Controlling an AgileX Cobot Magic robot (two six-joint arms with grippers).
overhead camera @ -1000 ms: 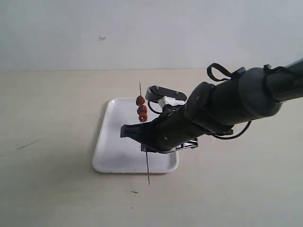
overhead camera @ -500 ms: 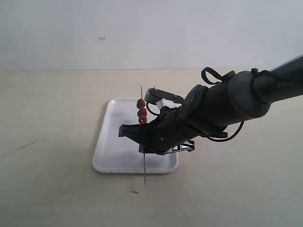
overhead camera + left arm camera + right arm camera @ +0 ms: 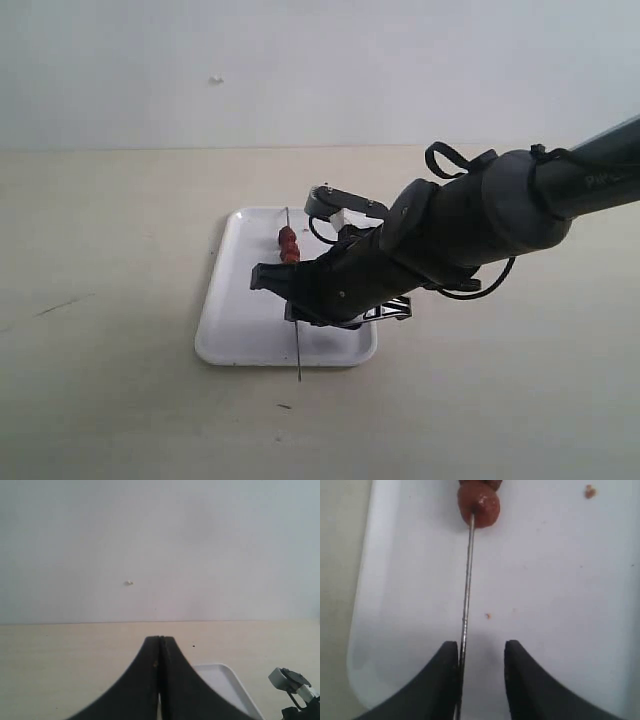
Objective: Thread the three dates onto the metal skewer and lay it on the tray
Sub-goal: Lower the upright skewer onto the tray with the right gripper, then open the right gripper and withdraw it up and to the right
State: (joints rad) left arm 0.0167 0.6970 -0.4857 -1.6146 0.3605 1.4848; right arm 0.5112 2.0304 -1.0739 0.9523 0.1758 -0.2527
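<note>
Fingers (image 3: pixel 444 680) of the right gripper (image 3: pixel 481 652) are standing apart: the metal skewer (image 3: pixel 467 580) is running along one finger's inner edge, with a gap to the other. The left gripper (image 3: pixel 160 640) is pressing its fingers together around nothing. In the exterior view the skewer is stretching over the tray (image 3: pixel 225 330) from 12 to 6 o'clock, its lower end overhanging the 6 o'clock rim, its middle hiding behind the dark arm (image 3: pixel 450 235). The dates (image 3: pixel 287 243) are sitting near its 12 o'clock end; only two are showing clearly.
</note>
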